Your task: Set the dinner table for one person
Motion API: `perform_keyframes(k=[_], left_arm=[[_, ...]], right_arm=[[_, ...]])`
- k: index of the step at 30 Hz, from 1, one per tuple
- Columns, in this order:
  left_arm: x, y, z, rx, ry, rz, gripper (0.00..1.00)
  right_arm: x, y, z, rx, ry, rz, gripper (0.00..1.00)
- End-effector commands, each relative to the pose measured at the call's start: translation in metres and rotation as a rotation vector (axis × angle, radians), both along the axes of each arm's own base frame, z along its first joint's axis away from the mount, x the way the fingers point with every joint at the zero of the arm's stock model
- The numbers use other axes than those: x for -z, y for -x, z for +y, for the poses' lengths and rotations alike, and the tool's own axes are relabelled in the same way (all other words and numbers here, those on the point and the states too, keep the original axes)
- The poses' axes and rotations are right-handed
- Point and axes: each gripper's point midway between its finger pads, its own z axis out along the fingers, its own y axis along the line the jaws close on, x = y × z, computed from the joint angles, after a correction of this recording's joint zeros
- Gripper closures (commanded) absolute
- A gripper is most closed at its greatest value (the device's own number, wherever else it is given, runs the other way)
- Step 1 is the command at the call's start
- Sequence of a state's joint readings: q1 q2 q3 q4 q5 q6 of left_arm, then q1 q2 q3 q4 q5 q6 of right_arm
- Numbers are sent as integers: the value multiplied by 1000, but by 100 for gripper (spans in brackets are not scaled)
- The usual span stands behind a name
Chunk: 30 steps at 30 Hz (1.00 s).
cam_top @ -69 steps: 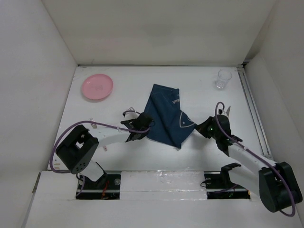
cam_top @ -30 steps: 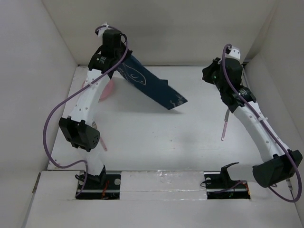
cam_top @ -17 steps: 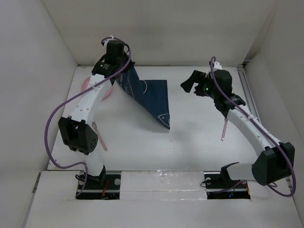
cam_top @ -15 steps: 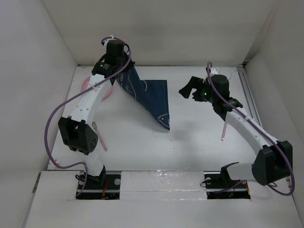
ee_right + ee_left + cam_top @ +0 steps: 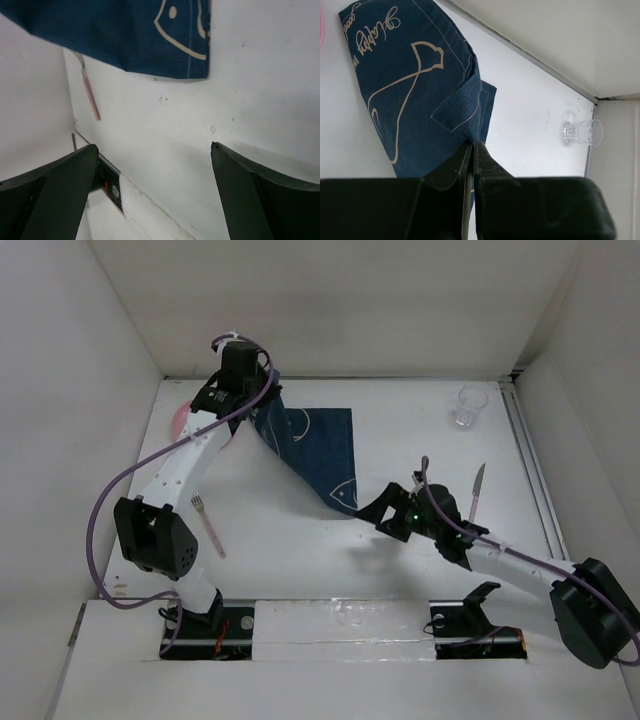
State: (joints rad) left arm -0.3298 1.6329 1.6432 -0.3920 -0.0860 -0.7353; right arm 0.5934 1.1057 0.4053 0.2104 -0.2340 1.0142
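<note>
While left hand [image 5: 472, 145] pinches the blue placemat [image 5: 320, 450] by a raised edge, right hand [image 5: 153, 146] gapes empty, pink plate [image 5: 179, 422] mostly hidden

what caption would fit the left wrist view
Left gripper shut on a fold of the blue placemat, clear glass beyond.

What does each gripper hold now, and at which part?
The left gripper pinches the blue placemat by a fold at its edge; the right gripper is open and holds nothing.
</note>
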Motion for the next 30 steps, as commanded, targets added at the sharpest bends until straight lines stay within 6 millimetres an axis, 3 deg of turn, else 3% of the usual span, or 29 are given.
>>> perform_keyframes(k=[1,5,9,14,17,20,22,25,27,30], left_arm=[[-29,3,-3,13,47,-88,100],[-21,3,-3,13,43,-77,100],[-23,2,-3,13,46,-85,100],[-27,4,-2,13,49,-94,100],[-25,5,-2,13,46,-85,100],[-29,7,-1,13,49,-94,100],[-29,7,-1,13,49,-94,100],[-29,7,-1,13,49,-94,100],[-32,7,-1,13,49,-94,100],[-31,7,0,4,45,-96,100]], right_arm=[[-26,-5,8,133,-230,-11,0],[-21,-5,10,193,-270,0,0],[-18,-20,25,194,-279,36,0],[18,-36,41,239,-279,146,2],[20,-46,53,244,-311,176,5],[37,-53,61,256,-300,228,6],[49,-59,63,286,-316,257,10],[60,-61,63,299,-329,257,26],[66,-62,58,330,-331,262,42],[69,-61,52,368,-319,260,52]])
